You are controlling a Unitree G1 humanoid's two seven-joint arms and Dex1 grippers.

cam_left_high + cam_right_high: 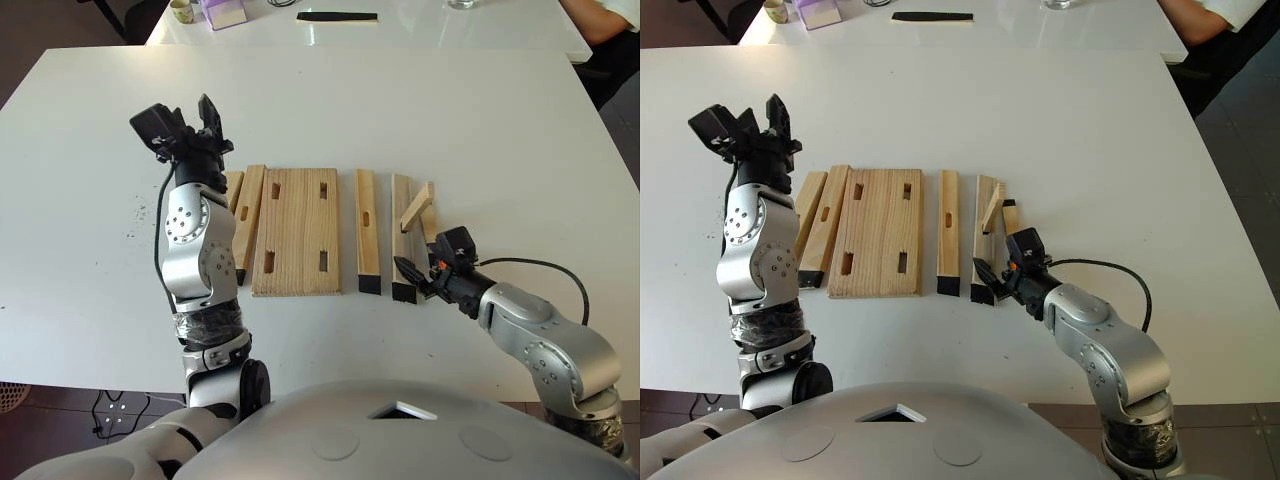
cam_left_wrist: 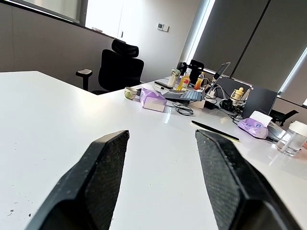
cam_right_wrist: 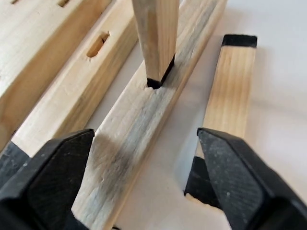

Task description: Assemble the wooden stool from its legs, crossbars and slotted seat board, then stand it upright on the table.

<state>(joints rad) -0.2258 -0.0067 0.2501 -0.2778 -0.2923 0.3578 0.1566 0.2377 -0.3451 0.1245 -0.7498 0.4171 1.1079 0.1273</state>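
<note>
My right gripper (image 3: 146,139) stands spread wide, one black finger (image 3: 45,184) on each side of the near part of a wooden leg (image 3: 139,120) that lies flat on the white table (image 3: 288,72). A crossbar (image 3: 154,36) stands with its dark tip set in that leg's slot. Beside my other finger lies a shorter piece with black ends (image 3: 232,93), while a second slotted leg (image 3: 72,84) and the seat board (image 3: 29,33) lie on the far side.

Bright and evenly lit; soft, short shadows close beside the boards (image 1: 295,230); white bench (image 1: 480,120) glaring pale toward its far edge.
</note>
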